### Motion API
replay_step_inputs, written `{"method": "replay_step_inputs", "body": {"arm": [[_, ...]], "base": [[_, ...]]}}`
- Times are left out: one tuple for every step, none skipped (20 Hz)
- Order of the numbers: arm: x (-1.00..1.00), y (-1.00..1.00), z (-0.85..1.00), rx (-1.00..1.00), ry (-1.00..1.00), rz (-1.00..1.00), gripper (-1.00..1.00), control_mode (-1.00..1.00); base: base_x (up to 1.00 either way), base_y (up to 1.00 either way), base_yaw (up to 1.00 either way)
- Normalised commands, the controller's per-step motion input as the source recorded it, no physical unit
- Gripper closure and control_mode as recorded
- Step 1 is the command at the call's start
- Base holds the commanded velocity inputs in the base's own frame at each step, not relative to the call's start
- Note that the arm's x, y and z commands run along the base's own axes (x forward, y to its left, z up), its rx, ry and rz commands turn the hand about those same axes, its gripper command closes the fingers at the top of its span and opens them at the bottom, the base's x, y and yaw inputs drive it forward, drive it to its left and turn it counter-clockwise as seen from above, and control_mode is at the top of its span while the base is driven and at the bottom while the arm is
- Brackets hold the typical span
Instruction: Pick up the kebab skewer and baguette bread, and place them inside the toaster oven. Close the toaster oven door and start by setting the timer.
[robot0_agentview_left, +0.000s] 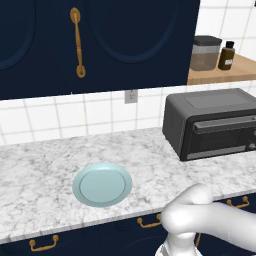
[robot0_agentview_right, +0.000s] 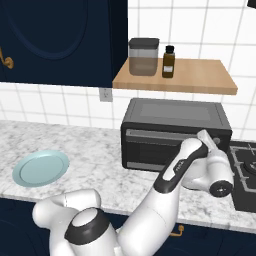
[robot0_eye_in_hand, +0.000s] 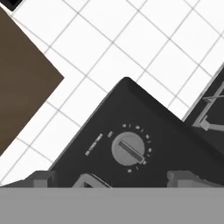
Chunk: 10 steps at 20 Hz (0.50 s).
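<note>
Boxy matte dark grey toaster oven (robot0_agentview_right: 175, 132) on marbled table (robot0_agentview_left: 45, 170), long axis along wall, toaster oven door (robot0_agentview_right: 165, 147) shut, round ridged timer knob (robot0_eye_in_hand: 128, 150) near fingers (robot0_eye_in_hand: 41, 179), fingers spread apart, empty.

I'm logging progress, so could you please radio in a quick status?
Gripper open, empty, facing timer knob. Toaster oven door closed; plate bare. Nothing in the way.
</note>
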Motion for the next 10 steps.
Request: {"method": "replay_step_inputs", "body": {"arm": [[0.35, 0.00, 0.00, 0.00, 0.00, 0.00, -1.00, -1.00], [0.36, 0.00, 0.00, 0.00, 0.00, 0.00, -1.00, -1.00], [0.36, 0.00, 0.00, 0.00, 0.00, 0.00, -1.00, -1.00], [0.36, 0.00, 0.00, 0.00, 0.00, 0.00, -1.00, -1.00], [0.31, 0.00, 0.00, 0.00, 0.00, 0.00, -1.00, -1.00], [0.31, 0.00, 0.00, 0.00, 0.00, 0.00, -1.00, -1.00], [0.27, 0.00, 0.00, 0.00, 0.00, 0.00, -1.00, -1.00], [0.23, 0.00, 0.00, 0.00, 0.00, 0.00, -1.00, -1.00], [0.11, -0.01, 0.00, 0.00, 0.00, 0.00, -1.00, -1.00], [0.00, -0.01, 0.00, 0.00, 0.00, 0.00, -1.00, -1.00]], "base": [[0.00, 0.00, 0.00], [0.00, 0.00, 0.00], [0.00, 0.00, 0.00], [0.00, 0.00, 0.00], [0.00, 0.00, 0.00], [0.00, 0.00, 0.00], [0.00, 0.00, 0.00], [0.00, 0.00, 0.00], [0.00, 0.00, 0.00], [0.00, 0.00, 0.00]]}}
